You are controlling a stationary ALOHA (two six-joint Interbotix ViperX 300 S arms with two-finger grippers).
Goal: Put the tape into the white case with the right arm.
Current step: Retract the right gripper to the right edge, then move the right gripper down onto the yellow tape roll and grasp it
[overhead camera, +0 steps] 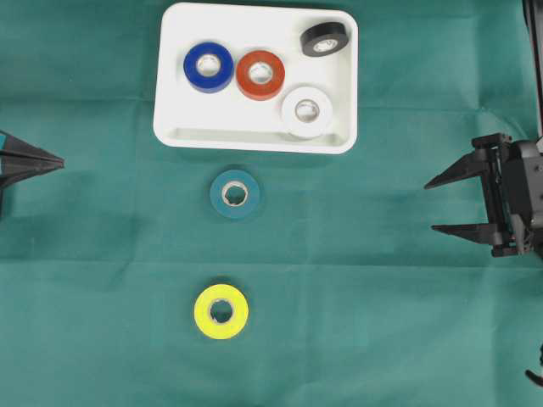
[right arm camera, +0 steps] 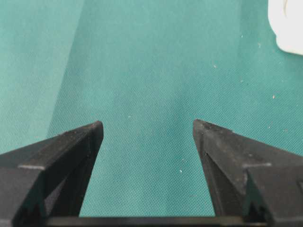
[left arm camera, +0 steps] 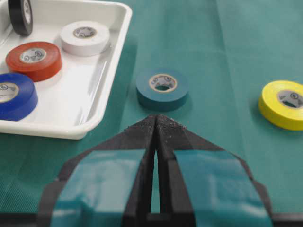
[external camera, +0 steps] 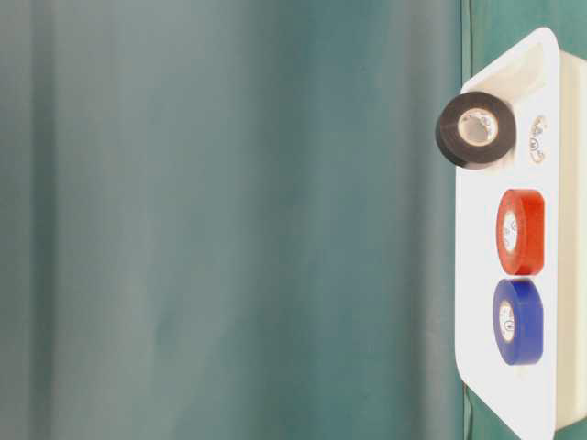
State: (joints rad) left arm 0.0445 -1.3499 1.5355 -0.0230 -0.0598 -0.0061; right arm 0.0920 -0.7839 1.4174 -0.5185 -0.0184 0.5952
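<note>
From above: right claw (overhead camera: 437, 204) spread wide, holding nothing, near the cloth's (overhead camera: 382, 322) right edge. Blue (overhead camera: 209, 67), red (overhead camera: 260, 75), white (overhead camera: 307, 111), black tape (overhead camera: 324, 39) inside white case (overhead camera: 254, 137). Teal tape (overhead camera: 235, 194), yellow tape (overhead camera: 221, 311) outside. Left wrist view: left claw (left arm camera: 155, 121) pressed together, empty.

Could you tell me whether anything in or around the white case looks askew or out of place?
Yes: the black tape roll stands tilted against the white case rim in its far right corner, while the blue, red and white rolls lie flat. Nothing looks spilled or damaged.
</note>
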